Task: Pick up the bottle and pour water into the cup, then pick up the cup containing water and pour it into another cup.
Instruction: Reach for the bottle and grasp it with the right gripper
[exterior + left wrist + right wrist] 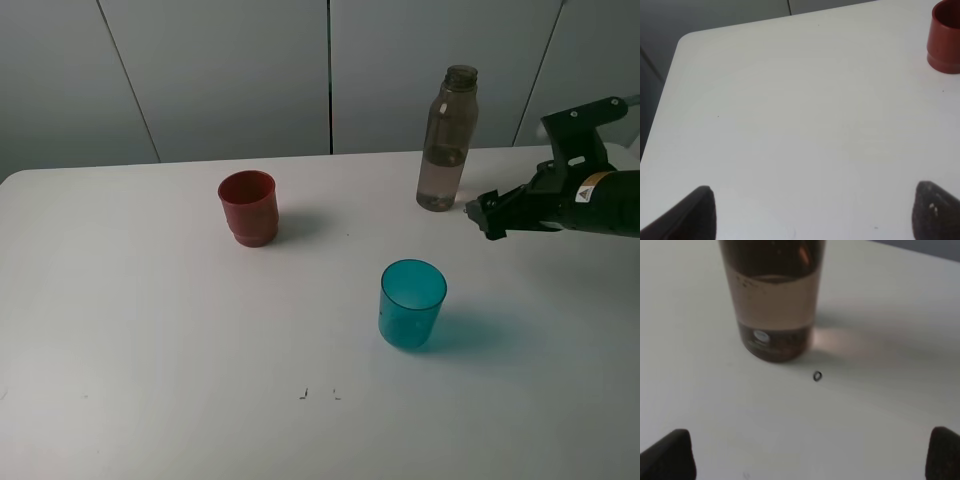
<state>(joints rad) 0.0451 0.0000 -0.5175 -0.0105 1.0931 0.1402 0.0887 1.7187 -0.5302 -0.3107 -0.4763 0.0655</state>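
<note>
The smoky grey-brown bottle stands uncapped at the back right of the white table, partly filled with water. In the right wrist view the bottle is straight ahead. My right gripper hovers just right of the bottle, apart from it. Its jaws stand open and hold nothing. The teal cup stands upright nearer the front, right of centre. The dark-red cup stands upright at the back left and also shows in the left wrist view. My left gripper is open over bare table, far from that cup.
A small black ring lies on the table just in front of the bottle. The table's left edge and rounded far corner show in the left wrist view. A grey panelled wall rises behind the table.
</note>
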